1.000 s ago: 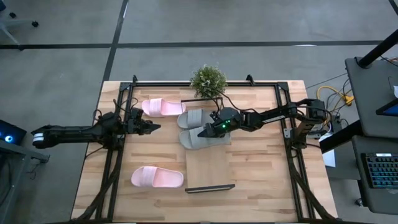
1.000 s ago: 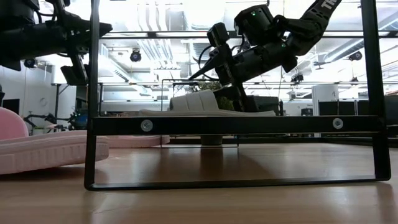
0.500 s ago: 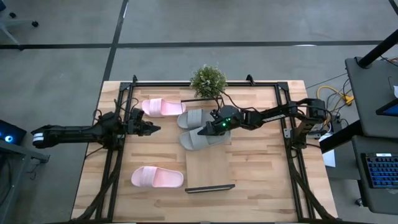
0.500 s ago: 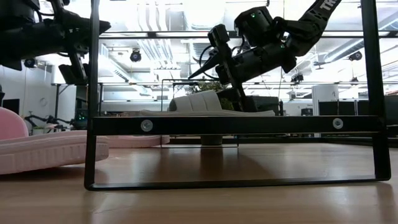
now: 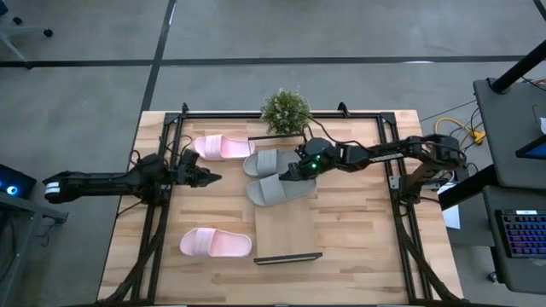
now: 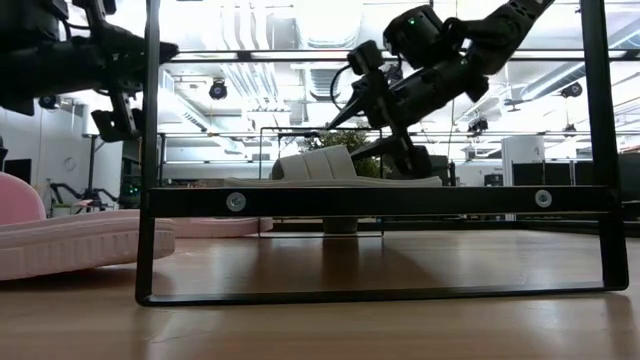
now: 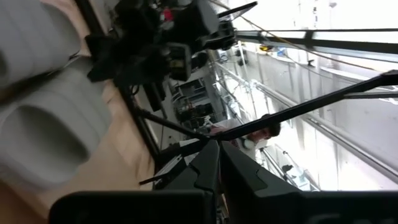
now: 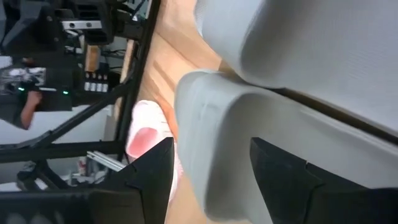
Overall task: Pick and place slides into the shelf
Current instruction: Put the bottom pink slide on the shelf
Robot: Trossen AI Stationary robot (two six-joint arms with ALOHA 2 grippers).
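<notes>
Grey slides [image 5: 275, 176] lie on the shelf [image 5: 287, 232] near the plant [image 5: 285, 111], just beneath the right gripper [image 5: 288, 173], whose jaws stand half open and empty; only the high view shows both pink slides [image 5: 217, 243].

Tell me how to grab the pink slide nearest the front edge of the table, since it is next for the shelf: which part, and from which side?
Grip the wide strap of the near pink slide, coming straight down from above. It lies flat on its sole, apart from everything else, so the strap is the one raised part that two fingers could probably close across. The shut left gripper waits nearest it.
</notes>
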